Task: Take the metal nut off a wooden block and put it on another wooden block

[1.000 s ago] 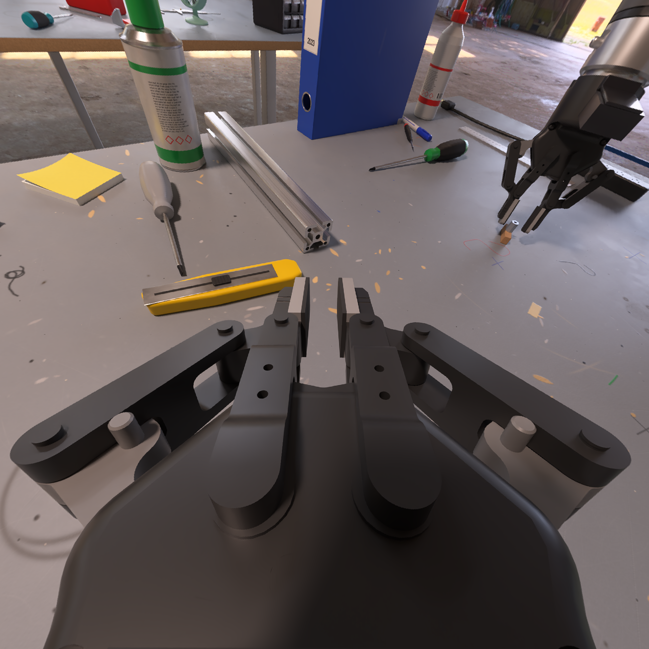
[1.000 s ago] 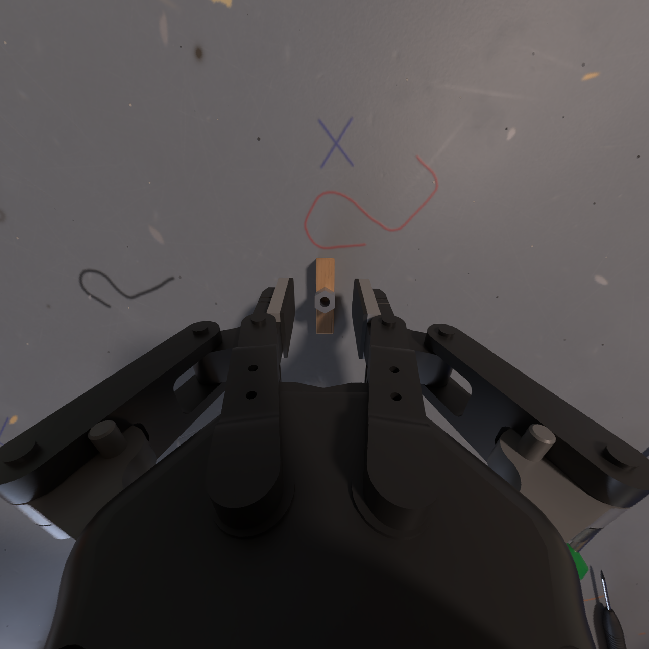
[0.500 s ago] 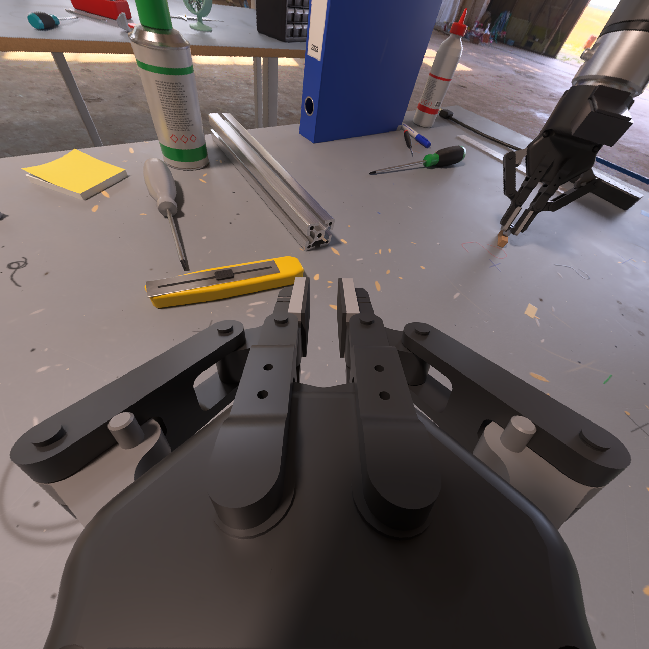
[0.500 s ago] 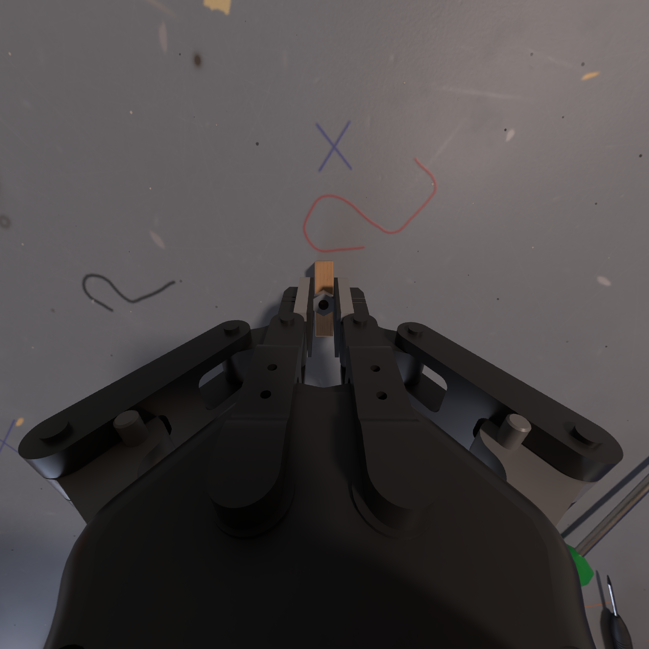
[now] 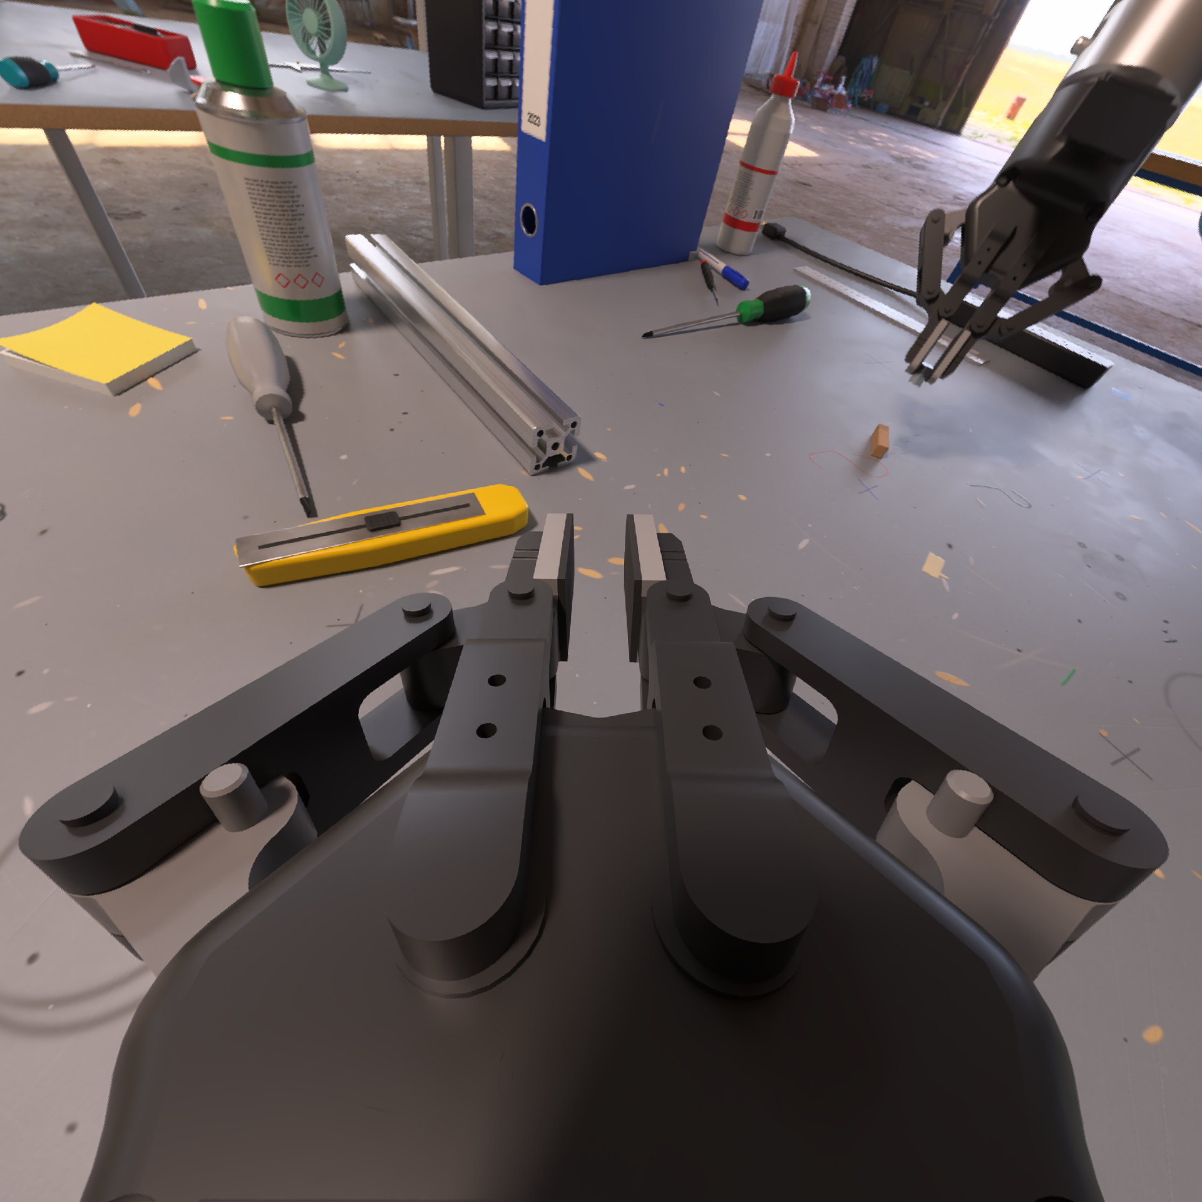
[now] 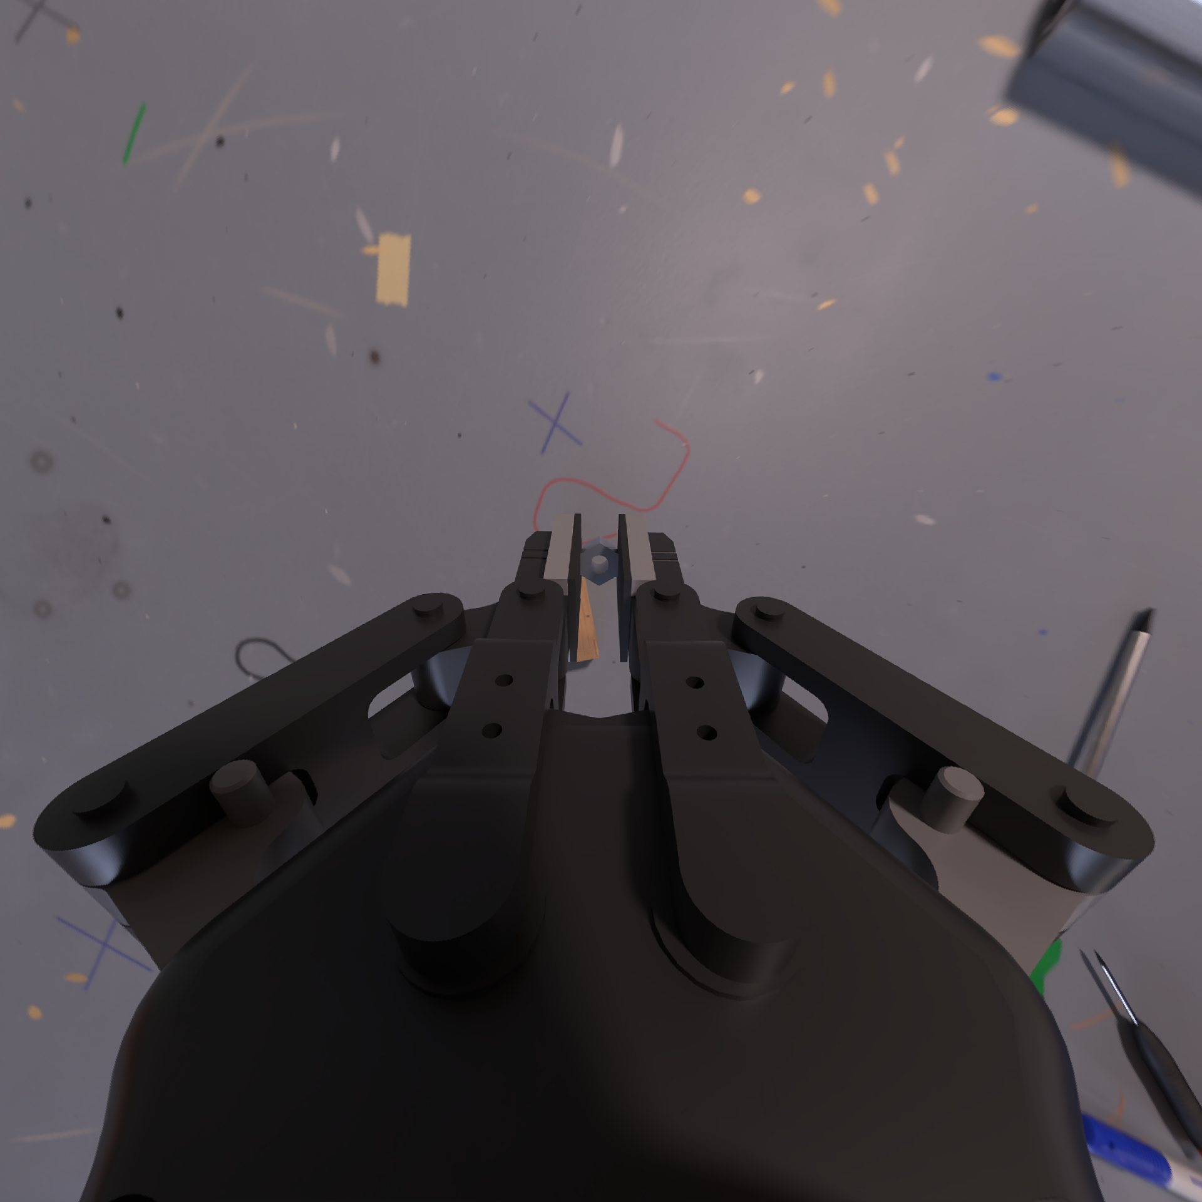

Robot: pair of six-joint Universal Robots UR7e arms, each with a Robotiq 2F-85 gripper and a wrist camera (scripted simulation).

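While right tool (image 6: pixel 598 553) pinches hexagonal steel nut (image 6: pixel 599 564) | oblong wooden block (image 5: pixel 879 441) bare

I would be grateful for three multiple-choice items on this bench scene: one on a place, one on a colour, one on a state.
1. Where is the wooden block?
A. Under the blue binder
B. On the table beside a red scribble, below the raised right gripper
C. Between the left gripper's fingers

2. What colour is the body of the utility knife?
A. Yellow
B. Red
C. Green

3. What state is the right gripper in?
A. Wide open and empty
B. Resting flat on the table
C. Shut on the metal nut

Answers:
1 B, since the left wrist view shows the block standing alone on the table by the scribble.
2 A, its casing is yellow around a grey slider.
3 C, the right wrist view shows the nut pinched between the pads, clear of the block.
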